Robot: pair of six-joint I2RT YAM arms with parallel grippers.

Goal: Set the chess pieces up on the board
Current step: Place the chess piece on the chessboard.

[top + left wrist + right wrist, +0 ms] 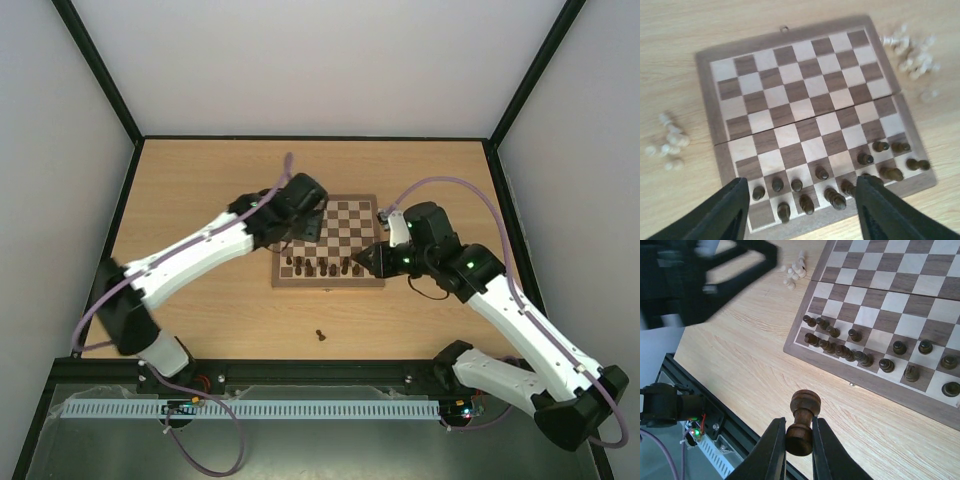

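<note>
We find many dark chess pieces [822, 173] standing in the two lowest rows of the board [805, 100]; the pale pieces [671, 142] lie heaped on the table [675, 190] at both sides, none placed; a stray dark piece [320, 335] lies below the board. The left gripper [801, 182] hangs above those rows, jaws apart, empty; the right gripper [799, 424], lower centre, is clamped on a held dark piece [802, 412].

Light wood table [190, 190] bore board [345, 215]; pale pieces [669, 142] heaped either side; 1 dark piece [320, 335], possibly pawn, lay apart nearer front edge.
</note>
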